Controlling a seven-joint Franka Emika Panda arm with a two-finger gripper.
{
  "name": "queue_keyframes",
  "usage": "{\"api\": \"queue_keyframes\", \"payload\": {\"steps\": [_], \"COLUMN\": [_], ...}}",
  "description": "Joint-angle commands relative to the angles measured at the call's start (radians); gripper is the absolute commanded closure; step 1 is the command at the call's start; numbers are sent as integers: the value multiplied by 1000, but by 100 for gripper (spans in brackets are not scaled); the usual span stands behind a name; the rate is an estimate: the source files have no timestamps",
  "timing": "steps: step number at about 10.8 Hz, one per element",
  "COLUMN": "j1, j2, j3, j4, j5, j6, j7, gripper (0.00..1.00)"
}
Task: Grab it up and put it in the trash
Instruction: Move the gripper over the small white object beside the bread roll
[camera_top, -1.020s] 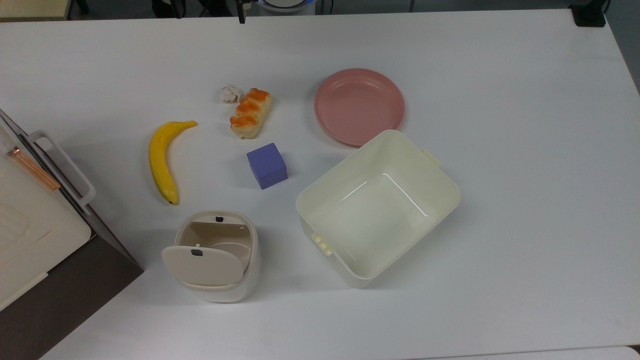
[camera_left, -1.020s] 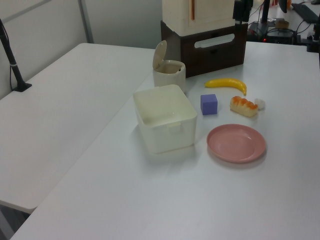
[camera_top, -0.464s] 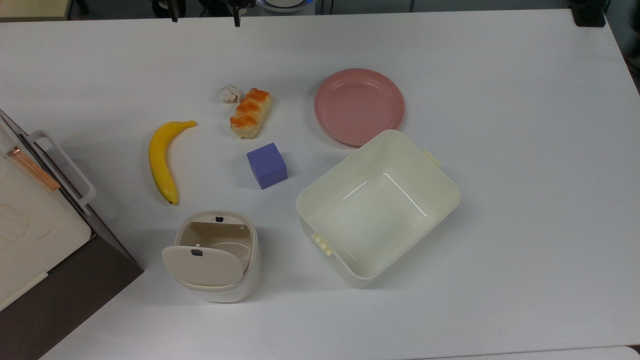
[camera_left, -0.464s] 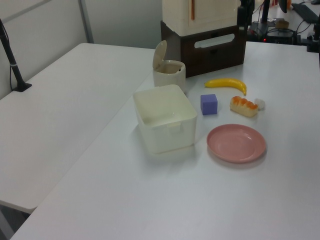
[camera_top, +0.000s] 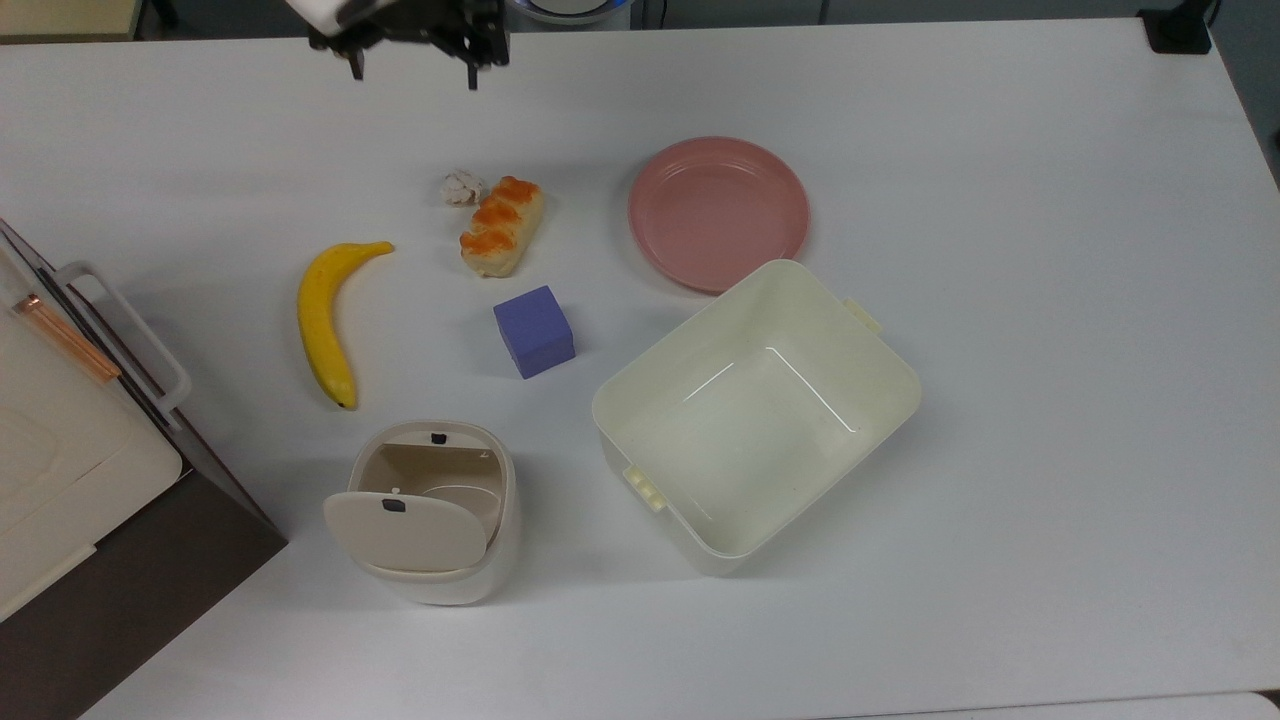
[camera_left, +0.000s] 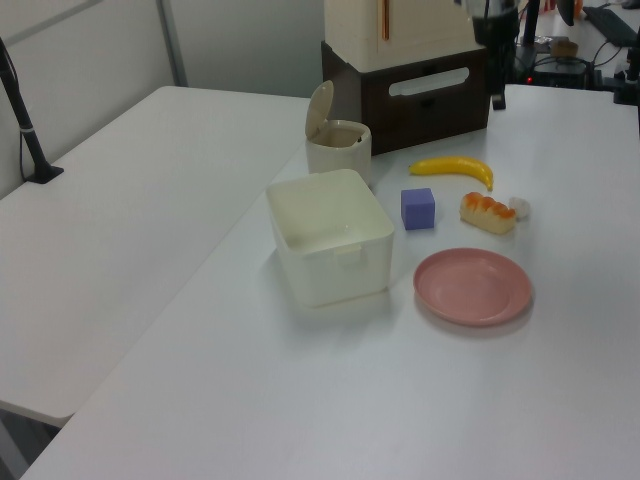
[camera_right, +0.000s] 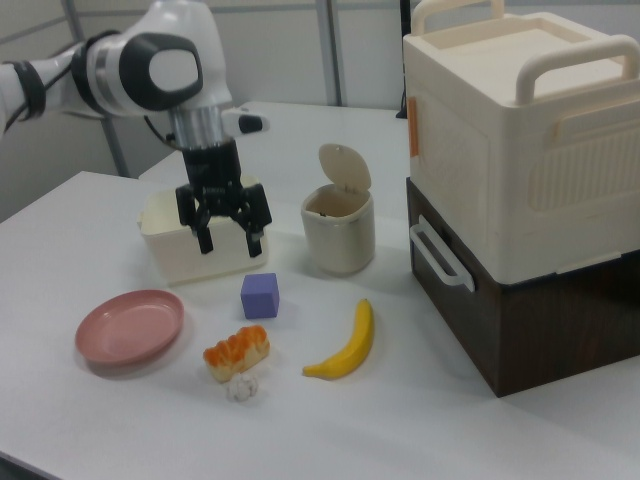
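Observation:
The small crumpled off-white paper wad (camera_top: 461, 187) lies on the white table, touching the orange-topped bread roll (camera_top: 502, 226) at its upper left end; it also appears as the wad (camera_right: 242, 387) in the right view. The trash, a cream rounded bin (camera_top: 500, 520) with its flap lid tipped open, stands near the top view's lower left. My gripper (camera_top: 412, 75) hangs open above the table at the top edge of the top view, well apart from the wad, with nothing between its fingers. In the right view the gripper (camera_right: 230, 243) hovers high in front of the tub.
A banana (camera_top: 325, 320), a purple cube (camera_top: 534, 330), a pink plate (camera_top: 718, 213) and a larger cream tub (camera_top: 770, 265) share the table. A big cream box on a dark base (camera_top: 60, 440) stands at the top view's left edge, close to the bin.
My gripper has come into the top view from its top edge, moving down toward the wad. Nothing on the table has moved.

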Motion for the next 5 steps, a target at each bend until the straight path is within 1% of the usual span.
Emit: {"api": "queue_keyframes", "payload": {"steps": [1, 2, 4, 5], "j1": [25, 28, 31, 30], "j2": [-29, -29, -30, -29], "j3": [-5, -5, -5, -6], "j4": [-113, -136, -224, -249], "j5": [-51, -63, -110, -113], "j6": [45, 50, 144, 174], "j7": [-11, -13, -13, -13], "gripper": [0, 0, 0, 0]}}
